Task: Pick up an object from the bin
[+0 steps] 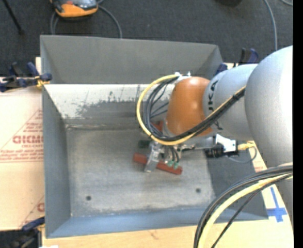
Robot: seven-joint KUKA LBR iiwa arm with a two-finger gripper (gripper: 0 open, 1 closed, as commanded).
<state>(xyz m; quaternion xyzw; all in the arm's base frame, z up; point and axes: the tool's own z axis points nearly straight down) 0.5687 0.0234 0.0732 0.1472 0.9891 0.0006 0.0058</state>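
Camera view has the gripper down low near the middle of the bin's floor, under the orange cover of the wrist. It stands right at a small red thing with a bit of green on it, which lies flat on the floor just to the gripper's right. Whether the gripper is spread, closed or clamped on anything cannot be told from this angle. The step in hand looks like the descent onto the thing, or the grasp itself, with no lift made yet. The next move likely calls for closing squarely on the red thing and rising straight up, so that it does not slip out sideways.

Just to the gripper's left lies another red bit. It may be part of the same thing or a second one, and it could get nudged or caught. Farther back, a red patch shows behind the looped cables; what it is stays unclear. The bin has sloped walls, all well apart from the gripper, so they should not hinder the lift.
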